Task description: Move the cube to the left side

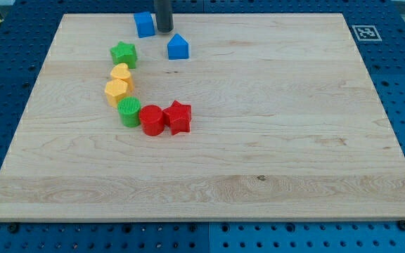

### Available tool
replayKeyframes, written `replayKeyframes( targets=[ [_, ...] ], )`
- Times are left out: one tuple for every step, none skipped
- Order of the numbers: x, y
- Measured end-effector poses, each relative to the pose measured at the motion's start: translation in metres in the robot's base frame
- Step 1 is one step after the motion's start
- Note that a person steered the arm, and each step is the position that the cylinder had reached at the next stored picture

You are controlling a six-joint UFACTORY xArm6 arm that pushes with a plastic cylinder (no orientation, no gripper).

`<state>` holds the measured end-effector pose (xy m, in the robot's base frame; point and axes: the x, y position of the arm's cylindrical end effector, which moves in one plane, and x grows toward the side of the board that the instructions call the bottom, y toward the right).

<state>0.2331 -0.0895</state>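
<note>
The blue plastic cube (pixel 144 24) sat at the far edge of the light wooden desk (pixel 273 140), left of centre. My tip (pixel 164 31), the end effector, was a plain dark rod with nothing to open and held nothing; it stood just right of the cube, contact uncertain. A blue house-shaped block (pixel 178 47) lay nearer. A green star (pixel 124 54), yellow heart (pixel 121 73), yellow hexagon (pixel 116 91), green cylinder (pixel 129 112), red cylinder (pixel 152 119) and red star (pixel 179 117) curved leftward.

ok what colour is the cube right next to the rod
Blue. The blue cube sits just to the view's left of my tip, seen clearly in the camera view.
</note>
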Motion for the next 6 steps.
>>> replayKeyframes(
  targets=[
    [0.000,-0.030],
    [0.001,-0.037],
    [0.012,-0.037],
    [0.016,-0.055],
    [0.016,-0.072],
    [0.011,-0.079]
  ],
)
